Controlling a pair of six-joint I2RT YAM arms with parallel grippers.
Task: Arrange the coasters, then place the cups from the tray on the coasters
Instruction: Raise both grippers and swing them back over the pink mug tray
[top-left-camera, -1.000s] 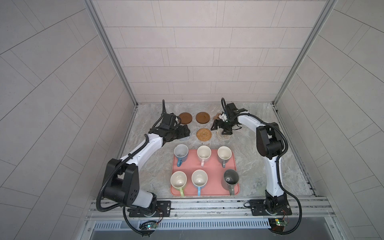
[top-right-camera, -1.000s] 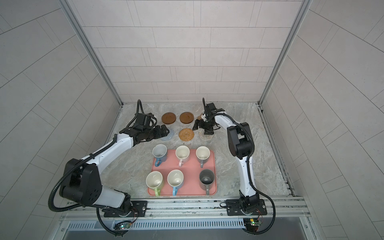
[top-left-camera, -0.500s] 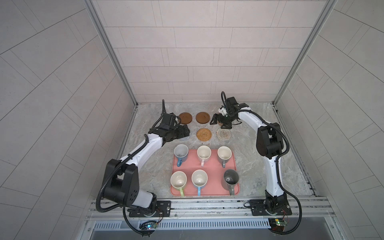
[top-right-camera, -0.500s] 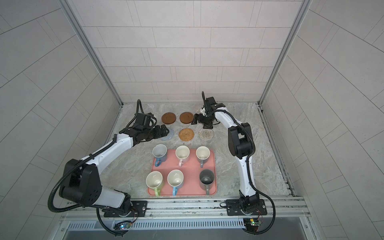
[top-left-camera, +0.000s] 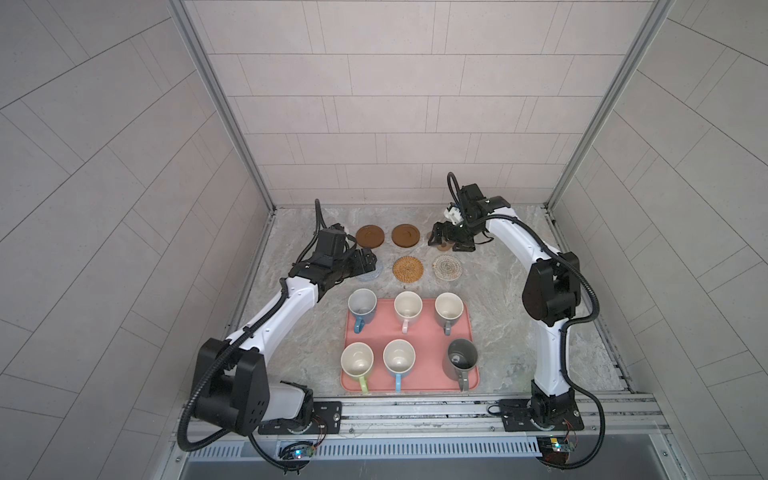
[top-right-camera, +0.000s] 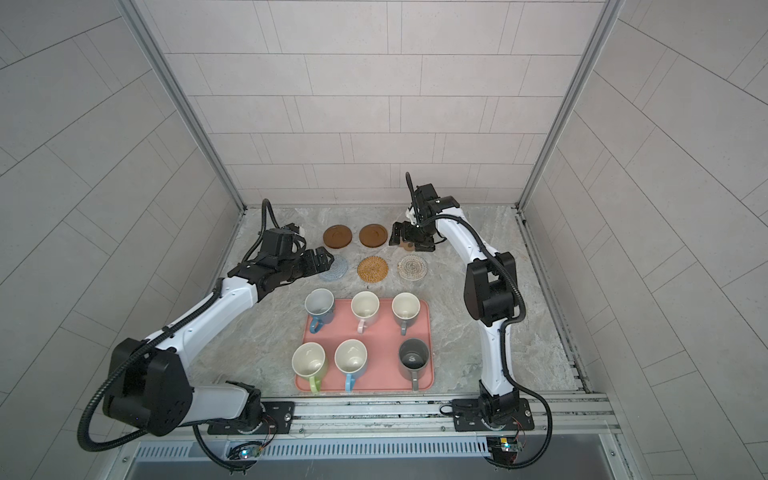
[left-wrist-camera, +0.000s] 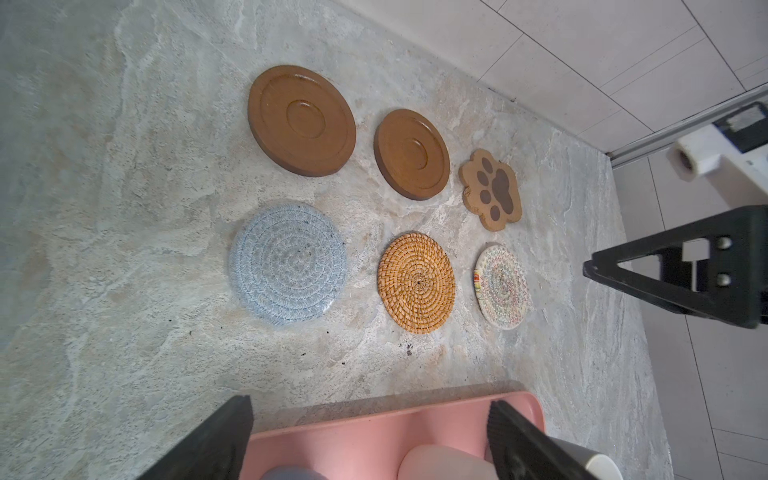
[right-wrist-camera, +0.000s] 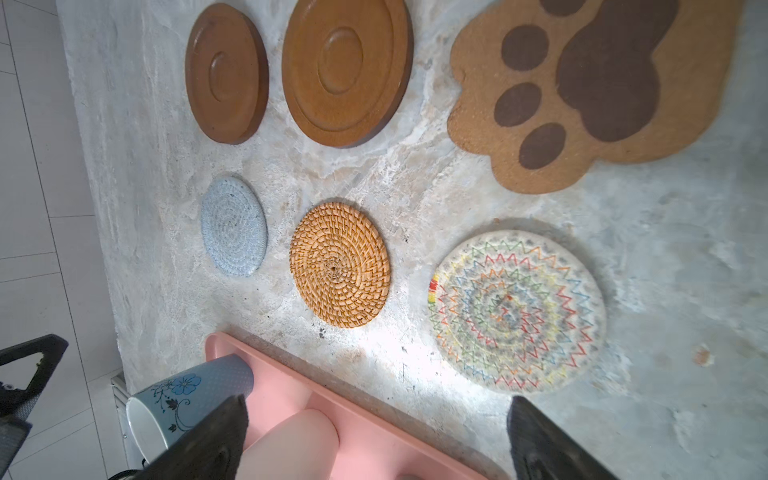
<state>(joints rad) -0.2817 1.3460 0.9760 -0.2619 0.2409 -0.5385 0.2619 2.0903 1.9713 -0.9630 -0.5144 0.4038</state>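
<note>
The six coasters (left-wrist-camera: 417, 282) lie flat in two rows of three just beyond the far edge of the tray (top-left-camera: 430, 380), so arranging looks finished and the cup step comes next. The left gripper (top-left-camera: 365, 262) and right gripper (top-left-camera: 444, 244) both hang over those rows, jaws spread wide and empty. The cups (top-left-camera: 407, 305) stand upright on the tray, every handle pointing at its near edge, so the next move probably calls for straddling a rim, perhaps the blue cup (top-left-camera: 362, 303) in the tray's far-left corner.

Glossy wooden discs (left-wrist-camera: 302, 120), woven rattan coaster (left-wrist-camera: 416, 282), matt stone-look tabletop (left-wrist-camera: 124, 174).
</note>
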